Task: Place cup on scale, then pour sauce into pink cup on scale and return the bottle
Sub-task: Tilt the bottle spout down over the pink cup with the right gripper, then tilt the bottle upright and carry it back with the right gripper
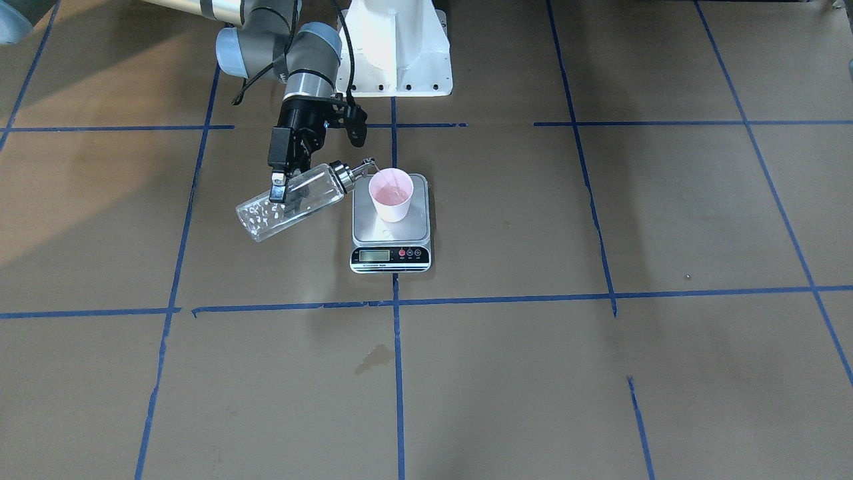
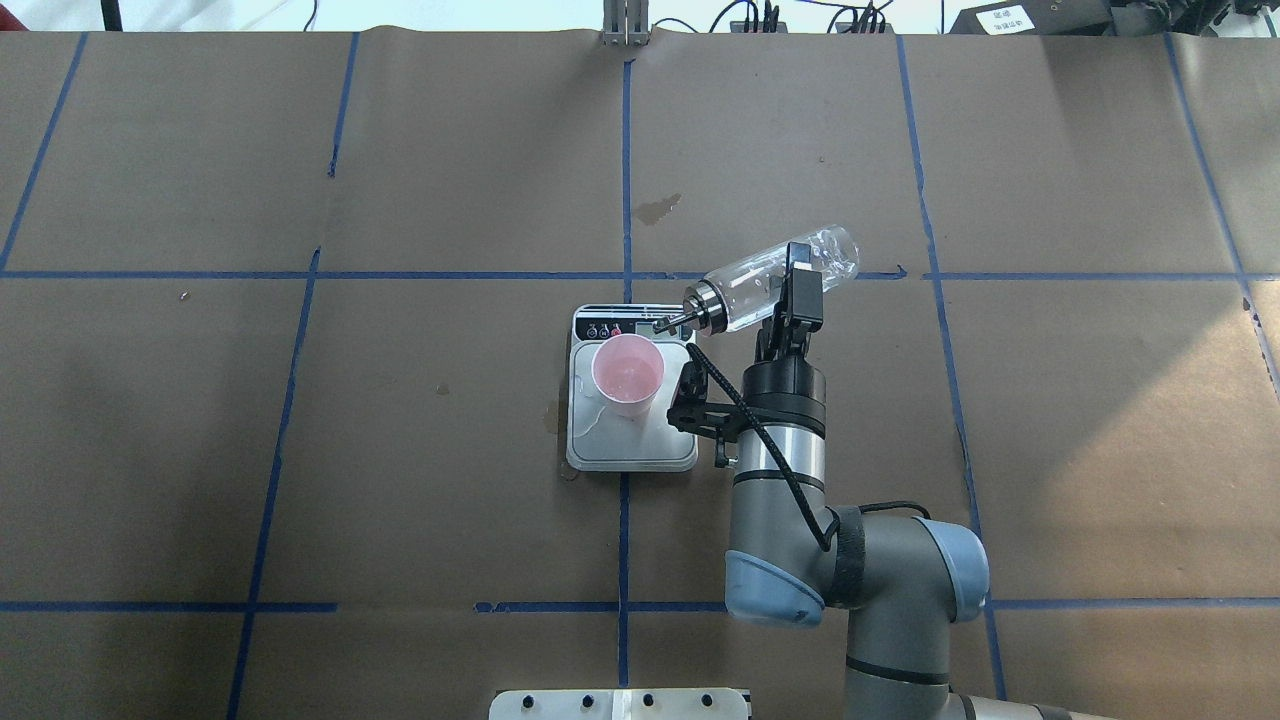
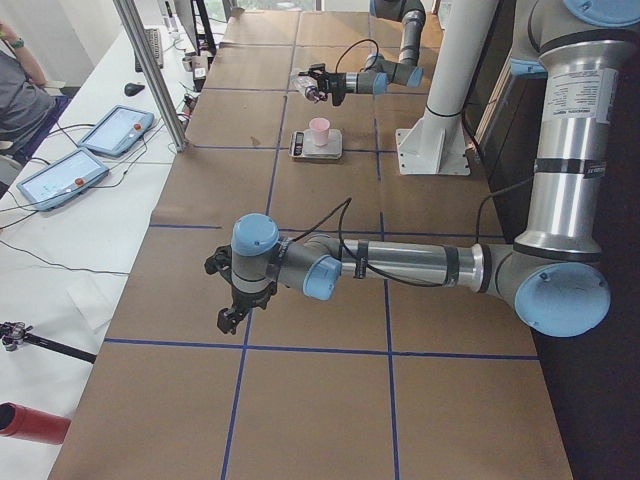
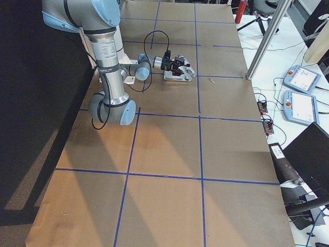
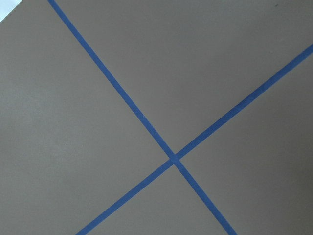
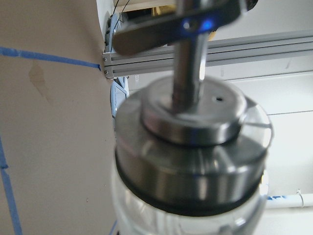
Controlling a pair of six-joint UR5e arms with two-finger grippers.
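**Overhead exterior: bottle tipped toward the pink cup on the scale**

The right gripper (image 2: 796, 288) reaches across the table (image 2: 400, 400), its fingers (image 2: 800, 262) clamped on the middle of the clear glass bottle (image 2: 745, 285). The bottle hangs in the air, close to level, with its base toward the far side. Its silver spout (image 2: 672, 322) tilts down just beside the rim of the cup (image 2: 627, 375).

The cup stands upright on the scale (image 2: 640, 448), on the half of the platform nearer the display. A glossy film of sauce (image 1: 390, 195) lies in its bottom. I cannot tell whether any is running from the spout.

The left gripper (image 3: 230, 312) hovers over bare table well away from the scale. It shows only in the left side view, so I cannot tell how its fingers are set.
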